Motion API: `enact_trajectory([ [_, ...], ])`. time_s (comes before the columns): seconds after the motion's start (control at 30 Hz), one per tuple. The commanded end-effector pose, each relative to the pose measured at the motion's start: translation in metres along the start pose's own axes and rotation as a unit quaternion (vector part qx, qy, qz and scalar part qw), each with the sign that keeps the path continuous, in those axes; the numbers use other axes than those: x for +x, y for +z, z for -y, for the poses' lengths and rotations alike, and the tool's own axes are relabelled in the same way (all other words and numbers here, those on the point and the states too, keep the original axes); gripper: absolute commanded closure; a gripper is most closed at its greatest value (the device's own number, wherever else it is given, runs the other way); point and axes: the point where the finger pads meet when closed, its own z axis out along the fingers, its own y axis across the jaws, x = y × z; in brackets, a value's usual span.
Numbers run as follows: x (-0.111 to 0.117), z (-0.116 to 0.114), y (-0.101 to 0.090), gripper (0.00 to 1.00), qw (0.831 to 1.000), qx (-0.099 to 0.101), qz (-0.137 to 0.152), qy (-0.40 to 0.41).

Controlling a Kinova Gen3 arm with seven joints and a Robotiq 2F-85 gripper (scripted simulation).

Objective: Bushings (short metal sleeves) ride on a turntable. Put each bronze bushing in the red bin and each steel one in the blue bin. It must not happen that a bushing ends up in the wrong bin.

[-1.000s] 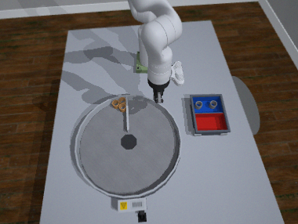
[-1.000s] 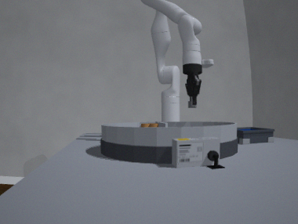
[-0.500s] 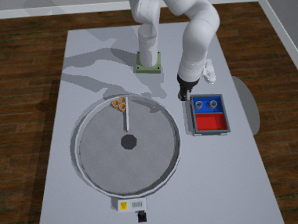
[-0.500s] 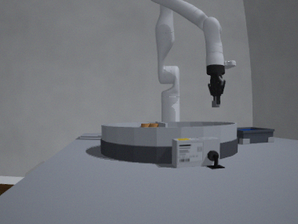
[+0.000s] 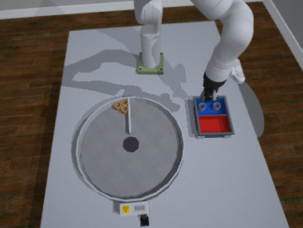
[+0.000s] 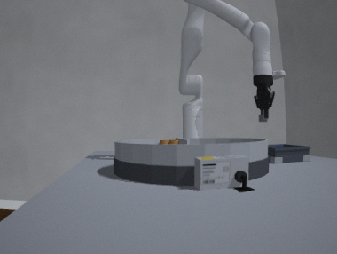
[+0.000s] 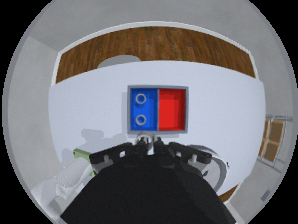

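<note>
Tabletop [image 5: 247, 179] [image 6: 146, 218] [image 7: 225, 107]; bins [image 5: 195, 119] [image 6: 290, 155] [image 7: 187, 110] near its edge.

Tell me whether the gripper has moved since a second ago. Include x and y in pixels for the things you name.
Yes. In the top view, the gripper [image 5: 209, 96] [image 6: 263, 117] [image 7: 150, 139] has moved right, to the edge of the blue bin [image 5: 209, 112] [image 6: 278, 146] [image 7: 150, 110].
</note>
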Motion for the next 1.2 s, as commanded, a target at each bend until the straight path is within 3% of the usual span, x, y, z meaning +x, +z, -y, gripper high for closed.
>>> enact_trajectory([
  [0.0, 0.032, 0.007, 0.002, 1.0, 1.0, 0.004, -0.004, -0.02],
  [0.03, 0.032, 0.007, 0.002, 1.0, 1.0, 0.004, -0.004, -0.02],
  [0.1, 0.055, 0.008, 0.002, 1.0, 1.0, 0.004, -0.004, -0.02],
  [1.17, 0.056, 0.008, 0.007, 1.0, 1.0, 0.004, -0.005, -0.02],
])
